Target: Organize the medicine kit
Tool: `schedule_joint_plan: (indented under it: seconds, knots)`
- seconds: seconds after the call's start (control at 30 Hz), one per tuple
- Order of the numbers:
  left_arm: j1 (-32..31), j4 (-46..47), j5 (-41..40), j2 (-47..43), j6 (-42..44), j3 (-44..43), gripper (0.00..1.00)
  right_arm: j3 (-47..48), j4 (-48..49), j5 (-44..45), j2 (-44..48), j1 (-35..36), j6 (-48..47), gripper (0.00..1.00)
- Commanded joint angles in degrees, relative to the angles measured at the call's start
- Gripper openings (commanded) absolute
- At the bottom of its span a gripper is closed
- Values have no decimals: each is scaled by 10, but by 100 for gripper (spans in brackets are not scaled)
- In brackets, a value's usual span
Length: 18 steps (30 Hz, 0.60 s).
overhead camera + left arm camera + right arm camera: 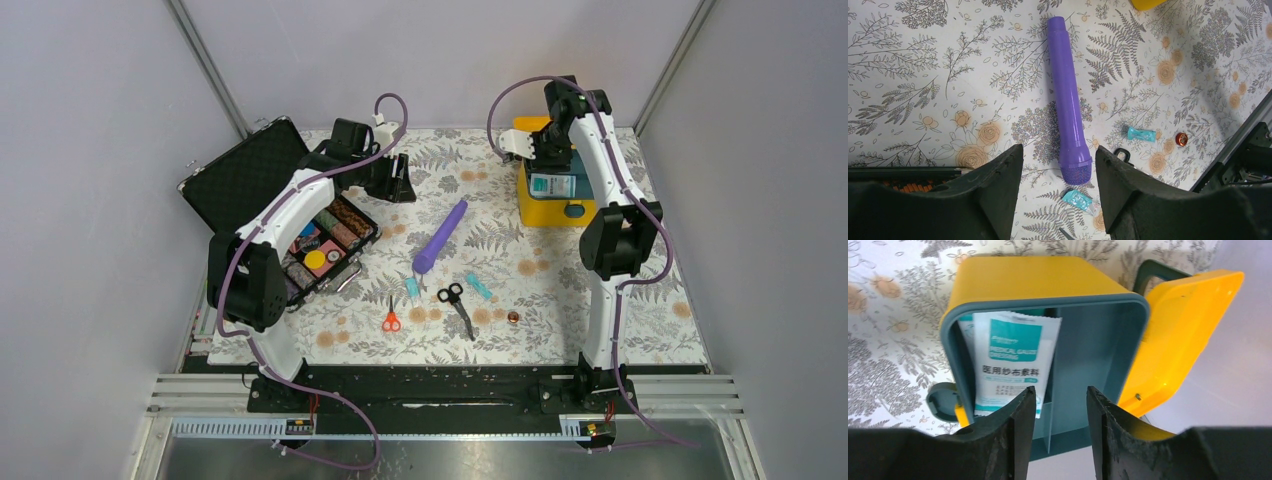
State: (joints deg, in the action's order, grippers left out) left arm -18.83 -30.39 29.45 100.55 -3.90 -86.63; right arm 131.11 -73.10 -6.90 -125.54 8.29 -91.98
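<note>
Medicine kit (545, 210) sits upper right in the overhead view, lid open. It looks rigid, probably light, slick plastic, best taken by its teal rim. Right gripper (1060, 392) above it and left gripper (1058, 150) both stand part-open, empty.

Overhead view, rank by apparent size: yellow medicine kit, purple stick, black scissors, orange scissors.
Largest to smallest:
1. medicine kit, though the right arm hides part
2. purple stick
3. black scissors
4. orange scissors, a bit smaller than the black pair
</note>
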Motion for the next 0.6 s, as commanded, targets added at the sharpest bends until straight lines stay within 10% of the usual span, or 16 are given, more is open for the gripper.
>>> schedule_joint_plan:
  seconds: [0.0, 0.57]
  knots:
    - [3, 12, -7, -26, 9, -2, 55, 24, 44, 7, -6, 6, 47, 49]
    - [3, 11, -15, -34, 15, 8, 55, -96, 181, 53, 22, 4, 129, 48]
